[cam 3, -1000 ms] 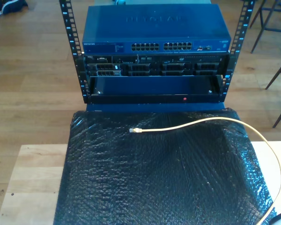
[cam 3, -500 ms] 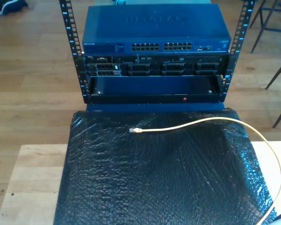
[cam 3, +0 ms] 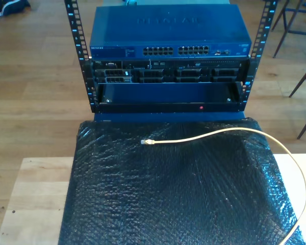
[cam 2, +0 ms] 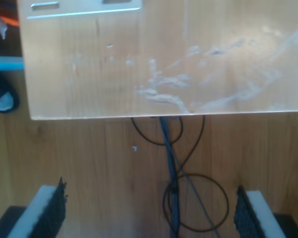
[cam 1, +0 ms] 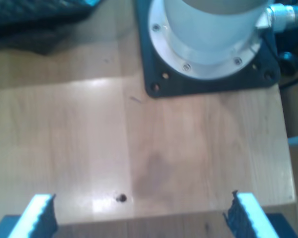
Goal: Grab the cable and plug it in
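The pale-yellow cable (cam 3: 229, 131) lies in a long curve on a black bubble-wrap mat (cam 3: 168, 199), running off toward the exterior view's lower right. Its small clear plug (cam 3: 147, 142) rests on the mat near the middle, pointing toward the exterior view's left. My first gripper (cam 1: 143, 217) is open over bare wooden tabletop (cam 1: 139, 139), with nothing between its fingers. My second gripper (cam 2: 150, 210) is open too, hanging over the floor just past a table edge (cam 2: 164, 116), and holds nothing.
A blue network switch (cam 3: 168, 30) with rows of ports (cam 3: 178, 51) sits in a rack (cam 3: 81, 61) beyond the mat, above other dark units. A white arm base (cam 1: 208, 44) is bolted to the table. Black and blue cords (cam 2: 176, 163) lie looped on the floor.
A dark shape at the exterior view's lower right corner has slipped out of frame. The cable and plug have not moved.
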